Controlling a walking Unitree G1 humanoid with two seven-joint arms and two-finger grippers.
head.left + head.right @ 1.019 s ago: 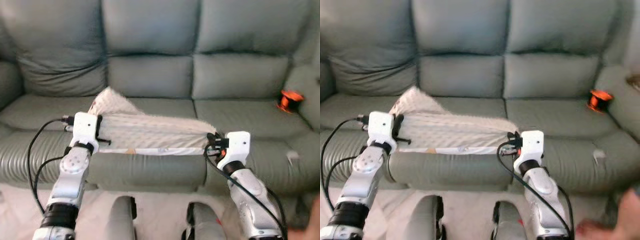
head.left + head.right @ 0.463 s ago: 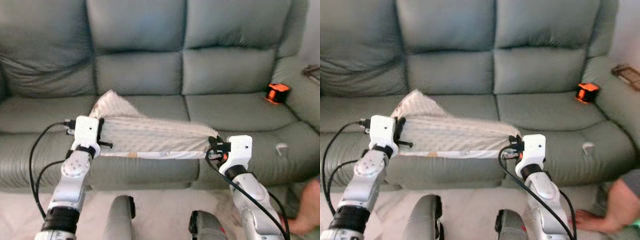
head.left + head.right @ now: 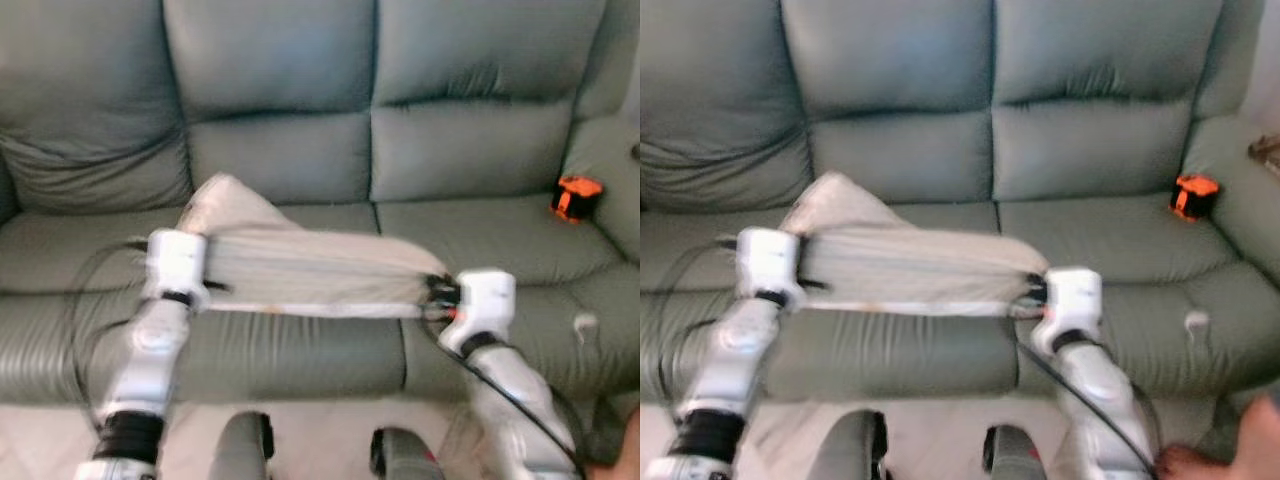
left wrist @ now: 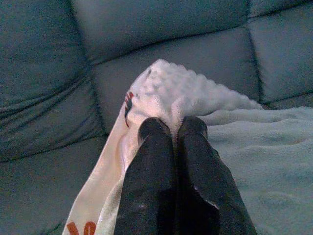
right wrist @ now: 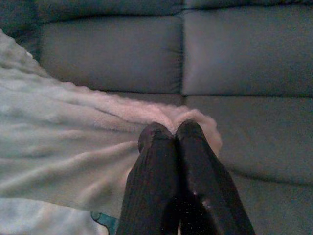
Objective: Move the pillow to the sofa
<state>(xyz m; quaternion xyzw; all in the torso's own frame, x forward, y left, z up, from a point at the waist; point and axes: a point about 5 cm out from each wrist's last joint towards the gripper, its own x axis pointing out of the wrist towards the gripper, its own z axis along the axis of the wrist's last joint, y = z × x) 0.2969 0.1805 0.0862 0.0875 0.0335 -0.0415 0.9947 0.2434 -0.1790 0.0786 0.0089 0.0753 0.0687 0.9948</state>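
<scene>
A cream, textured pillow (image 3: 300, 265) hangs stretched between my two arms, above the front of the grey-green sofa (image 3: 300, 150). My left gripper (image 4: 172, 128) is shut on the pillow's left corner, which bunches up past its fingertips. At the other end my right gripper (image 5: 168, 131) is shut on the pillow's right corner. The left wrist (image 3: 177, 262) and right wrist (image 3: 482, 300) sit at either end of the pillow in the head views, which are blurred.
An orange and black object (image 3: 577, 195) lies on the sofa seat by the right armrest. A small white scrap (image 3: 582, 322) rests on the right seat's front. A person's foot (image 3: 1255, 445) is on the floor at lower right. My legs (image 3: 245, 450) stand before the sofa.
The view has shifted and blurred, so the camera moved. The pillow sits slightly higher in the picture, still held at both corners.
</scene>
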